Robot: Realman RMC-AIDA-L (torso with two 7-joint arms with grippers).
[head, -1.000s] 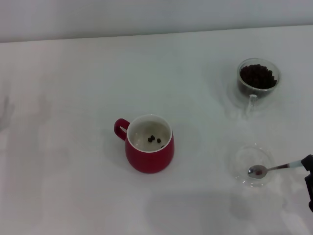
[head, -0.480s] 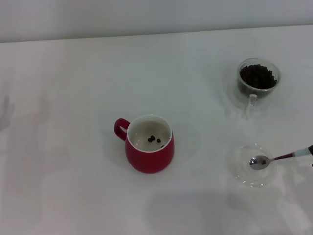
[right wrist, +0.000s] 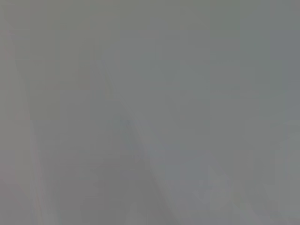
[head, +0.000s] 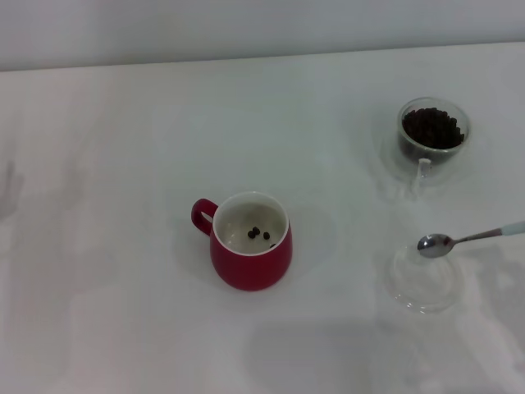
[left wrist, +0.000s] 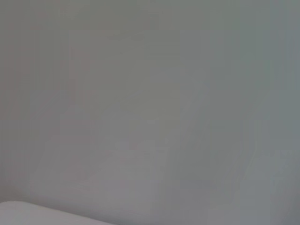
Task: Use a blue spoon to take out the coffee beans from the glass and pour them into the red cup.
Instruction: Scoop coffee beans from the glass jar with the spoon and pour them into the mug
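The blue spoon (head: pixel 467 238) hangs level above the table at the right of the head view. Its silver bowl is over the far rim of a clear saucer (head: pixel 422 286), and its pale handle runs off the right edge, so what holds it is out of view. The glass (head: pixel 404 141) stands at the far right, filled with coffee beans (head: pixel 432 127). Near the middle sits the red cup (head: pixel 246 267) with a few coffee beans (head: pixel 258 235) on its white bottom. Neither gripper shows in any view.
The white table (head: pixel 123 164) ends at a pale wall along the far side. Both wrist views show only a plain grey surface.
The spoon has risen off the saucer and moved away from me and slightly right. The dark right gripper, seen at the right edge a second ago, has left the view.
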